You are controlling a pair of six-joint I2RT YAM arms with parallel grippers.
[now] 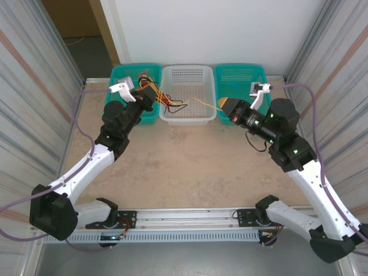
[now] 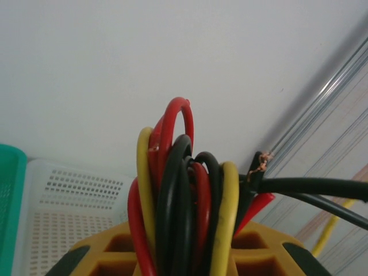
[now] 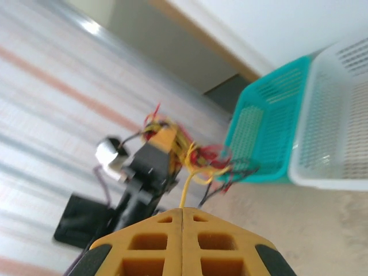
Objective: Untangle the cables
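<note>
The left gripper [image 1: 148, 95], at upper left of centre in the top view, had its jaws closed partway around a bunch of cables [image 2: 181, 190], red, black and yellow loops standing up between its fingers. The right gripper [image 1: 223, 104], right of centre, had its jaws pressed together on one yellow cable [image 1: 204, 102], which ran taut from the bunch across the right rim of the white basket [image 1: 190, 119].

The step looked like drawing that yellow strand free. Doing it well would call for a slow, straight pull away from the bunch while the left grip stayed firm. It would also mean easing off if the loops tightened; how the yellow strand threaded the knot could not quite be made out.

The table [image 1: 184, 167] was pale, mottled and matte. Two teal baskets [image 1: 119, 73] flanked the white one along the top. Ribbed panels [image 1: 34, 86] closed both sides, a white wall [image 1: 218, 29] stood behind, and a doorway [image 1: 75, 23] opened at upper left.
</note>
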